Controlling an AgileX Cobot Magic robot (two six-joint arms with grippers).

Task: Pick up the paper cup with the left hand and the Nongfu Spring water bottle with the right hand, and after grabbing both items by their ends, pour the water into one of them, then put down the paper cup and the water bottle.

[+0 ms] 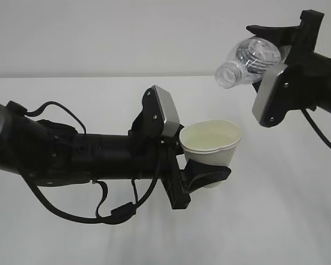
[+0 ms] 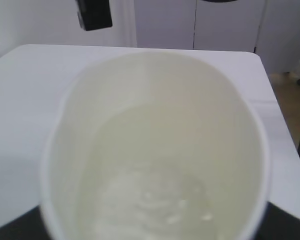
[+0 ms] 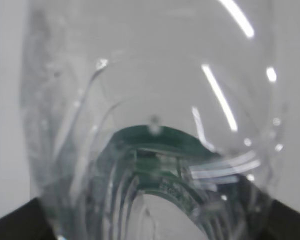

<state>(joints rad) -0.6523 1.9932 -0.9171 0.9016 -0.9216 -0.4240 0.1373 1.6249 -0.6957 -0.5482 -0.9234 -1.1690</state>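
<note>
Cables are looping under the left hand (image 1: 207,175), which is reaching in level from the left edge of the exterior view with its silver-grey plate on top and its two fingers clamped on the lower wall of the paper cup (image 1: 211,145). The cup is hanging upright above the white table (image 1: 276,221), mouth up, and the left wrist view is showing a pool of water (image 2: 155,200) lying in its bottom. Up and to the right of the cup, apart from it, the Nongfu Spring water bottle (image 1: 248,62) is lying close to level with its long axis running from the grip at the right toward the lower left, its capless neck pointing left and slightly down, just left of a spot above the cup's rim; no stream is showing between them. The right hand (image 1: 278,55) is coming in from the right edge, raised higher than the left, jaws closed on the bottle's base end. Judging by this, the pouring is looking finished or nearly so, and lowering both things to the table is what is remaining.
</note>
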